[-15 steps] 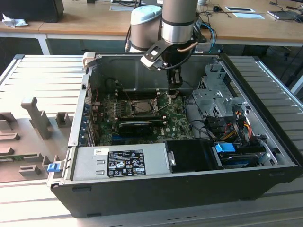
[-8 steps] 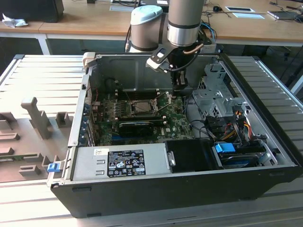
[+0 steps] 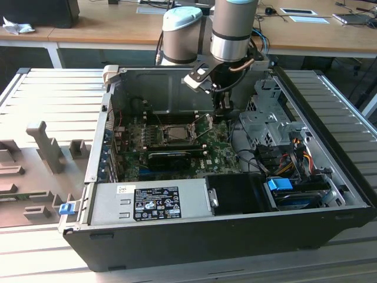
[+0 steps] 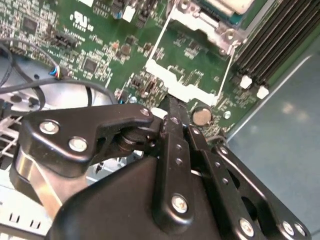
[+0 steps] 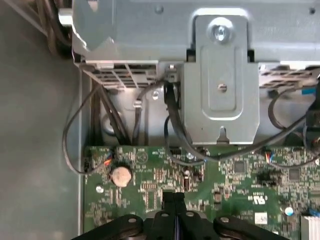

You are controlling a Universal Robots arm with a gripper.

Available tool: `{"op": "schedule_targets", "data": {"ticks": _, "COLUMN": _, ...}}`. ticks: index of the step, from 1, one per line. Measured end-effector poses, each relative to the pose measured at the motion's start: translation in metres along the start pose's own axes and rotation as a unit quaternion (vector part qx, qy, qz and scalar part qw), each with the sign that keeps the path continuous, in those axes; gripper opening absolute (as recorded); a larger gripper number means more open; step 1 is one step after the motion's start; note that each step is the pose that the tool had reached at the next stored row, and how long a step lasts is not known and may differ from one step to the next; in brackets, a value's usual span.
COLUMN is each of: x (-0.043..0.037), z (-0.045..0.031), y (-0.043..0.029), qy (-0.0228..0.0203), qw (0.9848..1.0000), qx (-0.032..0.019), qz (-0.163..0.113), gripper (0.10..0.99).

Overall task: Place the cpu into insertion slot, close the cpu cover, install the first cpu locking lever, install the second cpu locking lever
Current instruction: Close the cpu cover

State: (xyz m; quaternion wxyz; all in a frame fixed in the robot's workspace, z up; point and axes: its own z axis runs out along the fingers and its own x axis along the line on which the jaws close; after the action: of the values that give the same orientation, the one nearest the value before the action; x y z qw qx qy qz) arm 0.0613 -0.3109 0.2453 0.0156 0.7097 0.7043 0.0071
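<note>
The cpu lies flat in the insertion slot on the green motherboard, its pale face up; its edge also shows in the second wrist view. The cpu cover, a thin silver frame with a square cutout, is swung open off the slot towards the exterior view's right. My gripper is shut with nothing between its fingers, and its tip is at the cover's outer edge. It hangs just to the exterior view's right of the slot, over the board.
A coin battery sits on the board beside the fingertips. Memory slots run past the socket. A black card and the grey power-supply box lie nearer the front. The drive cage and cables crowd the exterior view's right.
</note>
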Motion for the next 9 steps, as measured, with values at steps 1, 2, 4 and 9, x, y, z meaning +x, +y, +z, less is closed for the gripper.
{"op": "schedule_targets", "data": {"ticks": 1, "x": 0.0, "z": 0.0, "y": -0.0028, "qy": 0.0001, "qw": 1.0, "qx": 0.0001, "qz": 0.0, "gripper": 0.106}}
{"op": "schedule_targets", "data": {"ticks": 2, "x": 0.0, "z": -0.0001, "y": -0.0058, "qy": 0.0, "qw": 1.0, "qx": 0.0001, "qz": 0.0, "gripper": 0.106}}
{"op": "schedule_targets", "data": {"ticks": 4, "x": -0.0001, "z": -0.0004, "y": -0.0127, "qy": 0.0, "qw": 1.0, "qx": 0.0001, "qz": 0.0, "gripper": 0.106}}
{"op": "schedule_targets", "data": {"ticks": 9, "x": -0.0001, "z": -0.0006, "y": -0.0198, "qy": 0.0001, "qw": 1.0, "qx": 0.0002, "qz": -0.001, "gripper": 0.106}}
